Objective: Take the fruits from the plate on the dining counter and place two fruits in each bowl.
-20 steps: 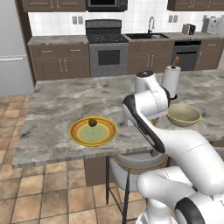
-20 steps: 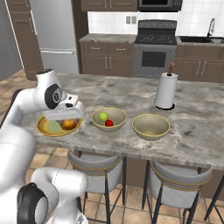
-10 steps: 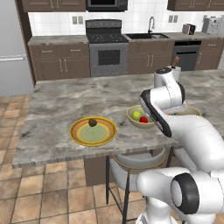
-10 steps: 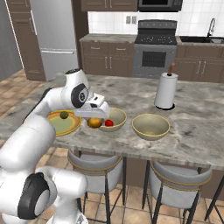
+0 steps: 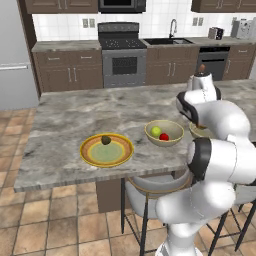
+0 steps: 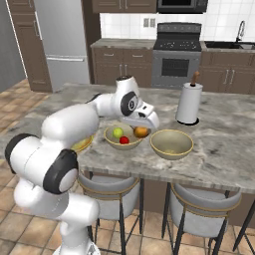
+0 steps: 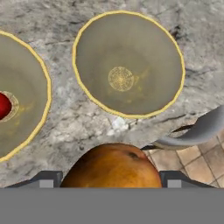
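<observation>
**Orange fruit carried in the tool toward the empty bowl**

Nearest to us, in the hand view, the tool (image 7: 112, 186) was clamped on the orange fruit (image 7: 112, 168), its two dark tips pressing on either side of the fruit's widest part. We judged that grip sound: a small, round, smooth-skinned fruit is light and fairly firm, but it can roll or slip out if pinched off-centre, so holding it across the middle with modest pressure seemed the right choice.

Beyond the fruit, the empty bowl (image 7: 128, 63) stood on the table (image 7: 87, 118) close to its near edge, and beside it was the bowl with fruits (image 6: 123, 141), which held the red fruit (image 6: 124, 140) and the yellow-green fruit (image 6: 118, 132). From the right base view, the carried fruit hung over the gap between the two bowls.

Farther along the table's near edge, the plate (image 5: 91, 153) kept the dark brownish-green fruit (image 5: 106, 140) near its rim. A paper towel roll (image 6: 189, 102) stood toward the table's far edge.
</observation>
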### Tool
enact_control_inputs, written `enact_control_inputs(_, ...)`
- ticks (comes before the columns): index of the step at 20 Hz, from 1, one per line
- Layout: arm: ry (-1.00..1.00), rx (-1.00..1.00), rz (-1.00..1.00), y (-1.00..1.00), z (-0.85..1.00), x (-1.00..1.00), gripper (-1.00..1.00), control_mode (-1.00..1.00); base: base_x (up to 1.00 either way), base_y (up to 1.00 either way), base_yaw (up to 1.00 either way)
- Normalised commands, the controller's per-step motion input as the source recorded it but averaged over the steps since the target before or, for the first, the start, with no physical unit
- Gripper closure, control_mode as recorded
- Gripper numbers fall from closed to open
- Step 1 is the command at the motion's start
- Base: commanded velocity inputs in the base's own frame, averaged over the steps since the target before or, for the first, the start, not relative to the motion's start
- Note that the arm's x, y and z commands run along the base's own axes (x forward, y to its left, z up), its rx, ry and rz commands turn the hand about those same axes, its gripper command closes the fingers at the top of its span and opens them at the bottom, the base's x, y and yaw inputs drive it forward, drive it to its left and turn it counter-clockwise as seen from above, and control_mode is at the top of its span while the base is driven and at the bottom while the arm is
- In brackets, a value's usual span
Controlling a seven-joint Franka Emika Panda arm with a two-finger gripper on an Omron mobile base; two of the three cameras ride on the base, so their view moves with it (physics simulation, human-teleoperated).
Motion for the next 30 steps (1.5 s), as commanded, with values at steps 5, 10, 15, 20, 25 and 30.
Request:
enact_control_inputs(5, 0.00, 0.25, 0.00, -1.00, 0.00, 1.00, 1.00, -1.00, 0.00, 0.00, 0.00)
enact_control_inputs(10, -0.01, 0.22, 0.00, -1.00, -0.16, 0.93, 1.00, -1.00, 0.00, 0.00, 0.00)
enact_control_inputs(15, 0.00, 0.12, 0.00, -0.56, -0.17, 0.48, 1.00, -1.00, 0.00, 0.00, 0.00)
enact_control_inputs(20, 0.00, -0.05, 0.00, -0.07, -0.40, 0.09, 1.00, -1.00, 0.00, 0.00, 0.00)
enact_control_inputs(25, 0.00, -0.20, 0.00, 0.14, -0.59, 0.00, 1.00, -1.00, 0.00, 0.00, 0.00)
enact_control_inputs(30, 0.03, -0.22, 0.00, 0.24, -0.54, 0.00, 1.00, -1.00, 0.00, 0.00, 0.00)
